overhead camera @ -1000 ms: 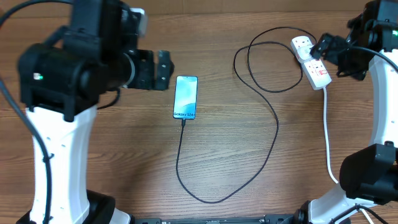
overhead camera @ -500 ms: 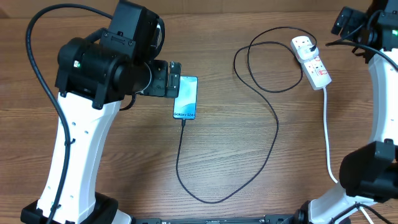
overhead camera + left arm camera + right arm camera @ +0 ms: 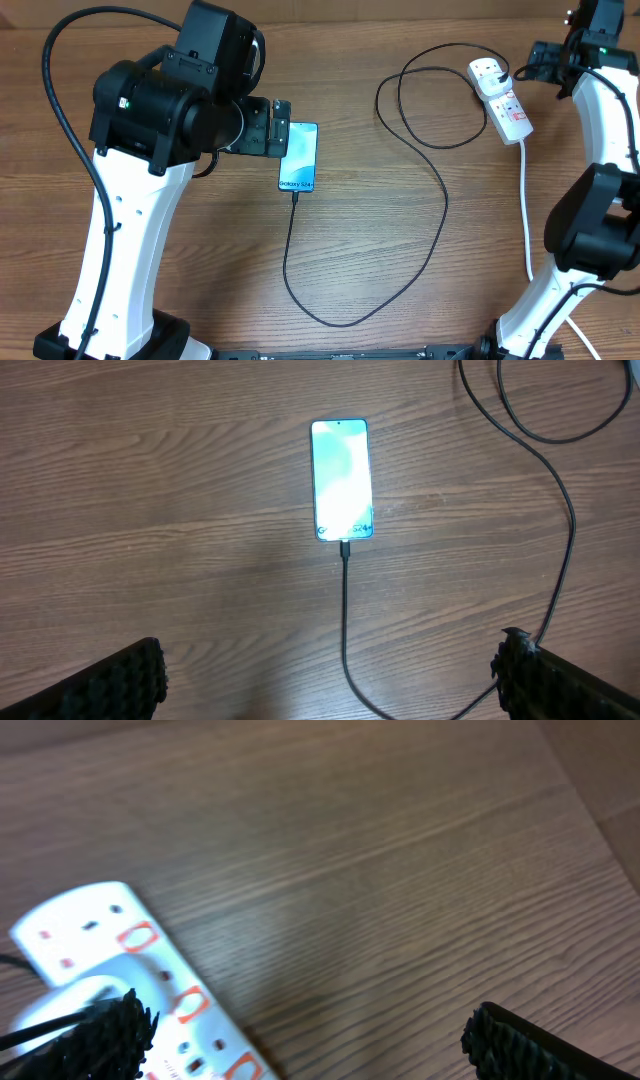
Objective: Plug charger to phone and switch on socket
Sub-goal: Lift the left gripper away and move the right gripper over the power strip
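The phone [image 3: 299,157] lies flat on the wood table with its screen lit, also seen in the left wrist view as the phone [image 3: 343,480]. The charger's black cable [image 3: 440,190] runs from its tip in the phone's bottom edge [image 3: 345,547] in a wide loop to the white plug adapter [image 3: 486,72], which sits in the socket [image 3: 508,112]. My left gripper [image 3: 272,127] hovers open just left of the phone, holding nothing. My right gripper [image 3: 545,65] hangs open to the right of the socket [image 3: 110,945], holding nothing.
The socket's thick white cord [image 3: 526,210] runs down the right side toward the front edge. The cable's bottom loop [image 3: 330,320] lies near the front edge. In the right wrist view, the table's edge [image 3: 590,810] shows at the far right.
My left arm lowered its gripper a little beside the phone, then stayed. My right gripper pulled back from over the socket toward the top right.
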Tool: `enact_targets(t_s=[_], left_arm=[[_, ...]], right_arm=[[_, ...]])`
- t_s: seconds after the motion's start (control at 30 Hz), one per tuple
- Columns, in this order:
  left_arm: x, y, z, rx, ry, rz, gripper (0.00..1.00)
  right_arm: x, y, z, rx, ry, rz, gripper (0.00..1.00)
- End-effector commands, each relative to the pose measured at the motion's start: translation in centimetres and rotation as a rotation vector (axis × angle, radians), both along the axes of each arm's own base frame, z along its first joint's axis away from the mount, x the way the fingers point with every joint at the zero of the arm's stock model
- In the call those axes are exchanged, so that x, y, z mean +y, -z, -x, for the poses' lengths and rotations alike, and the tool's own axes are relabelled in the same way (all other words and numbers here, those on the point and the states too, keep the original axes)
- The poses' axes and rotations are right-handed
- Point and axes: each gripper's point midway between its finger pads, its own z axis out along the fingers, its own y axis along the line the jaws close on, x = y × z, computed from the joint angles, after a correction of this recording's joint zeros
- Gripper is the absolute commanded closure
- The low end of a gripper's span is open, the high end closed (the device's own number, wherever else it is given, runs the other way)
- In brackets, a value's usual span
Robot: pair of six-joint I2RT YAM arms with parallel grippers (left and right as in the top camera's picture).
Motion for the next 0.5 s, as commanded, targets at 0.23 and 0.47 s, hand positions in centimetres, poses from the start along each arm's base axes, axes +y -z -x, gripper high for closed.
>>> enact_targets(t_s=[0.23, 0.47], left_arm=[[0.3, 0.2, -0.1, 0.000, -0.020, -0.014, 0.00], [0.3, 0.2, -0.1, 0.000, -0.020, -0.013, 0.00]], right_arm=[[-1.4, 5.9, -0.1, 0.095, 0.025, -0.021, 0.00], [-1.4, 8.3, -0.1, 0.125, 0.039, -0.039, 0.00]])
